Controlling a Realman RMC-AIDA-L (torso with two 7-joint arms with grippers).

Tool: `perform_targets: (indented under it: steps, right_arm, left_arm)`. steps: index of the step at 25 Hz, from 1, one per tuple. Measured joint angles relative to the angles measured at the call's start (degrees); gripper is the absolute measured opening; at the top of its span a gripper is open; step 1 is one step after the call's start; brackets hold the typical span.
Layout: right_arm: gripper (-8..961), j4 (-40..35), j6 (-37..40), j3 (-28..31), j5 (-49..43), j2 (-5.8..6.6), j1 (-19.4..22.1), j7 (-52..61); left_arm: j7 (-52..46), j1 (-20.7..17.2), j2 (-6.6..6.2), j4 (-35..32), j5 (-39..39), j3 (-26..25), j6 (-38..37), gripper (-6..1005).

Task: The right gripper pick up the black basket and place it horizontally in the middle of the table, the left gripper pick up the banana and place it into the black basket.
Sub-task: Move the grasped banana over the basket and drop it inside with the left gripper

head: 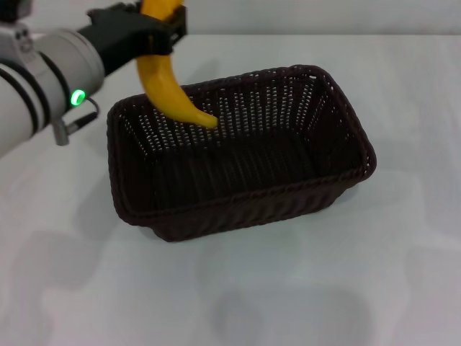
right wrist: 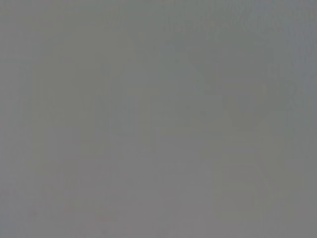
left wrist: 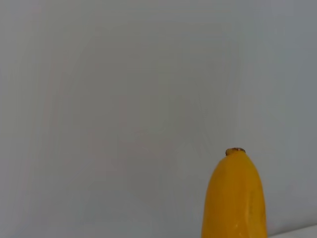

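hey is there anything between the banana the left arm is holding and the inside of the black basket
Nothing visible. The left gripper holds the banana hanging over the far left part of the black basket, its lower tip inside the opening. The basket's open top and dark floor show nothing else inside. The right gripper is out of view.

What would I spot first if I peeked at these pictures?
Probably the bright yellow banana, hanging from the left gripper at the far left, its lower tip pointing down into the opening of the black basket. That big dark woven basket sits empty in the middle of the white table. The right gripper is out of sight.
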State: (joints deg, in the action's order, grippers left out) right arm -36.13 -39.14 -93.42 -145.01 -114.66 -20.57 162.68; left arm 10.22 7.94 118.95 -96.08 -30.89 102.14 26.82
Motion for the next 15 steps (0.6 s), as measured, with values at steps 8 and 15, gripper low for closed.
perform_targets:
  steps: [8,15]
  right_arm:
    - [842,-0.1,-0.7,-0.5,-0.1,-0.04,0.0,0.0]
    - [842,-0.3,-0.7,-1.2,-0.2,-0.13,0.0,0.0]
  left_arm:
    - [0.1,0.1,0.07,4.2,-2.9,5.0,-6.0,502]
    - [0.1,0.1,0.00,5.5,-6.2,6.6,-7.2,501]
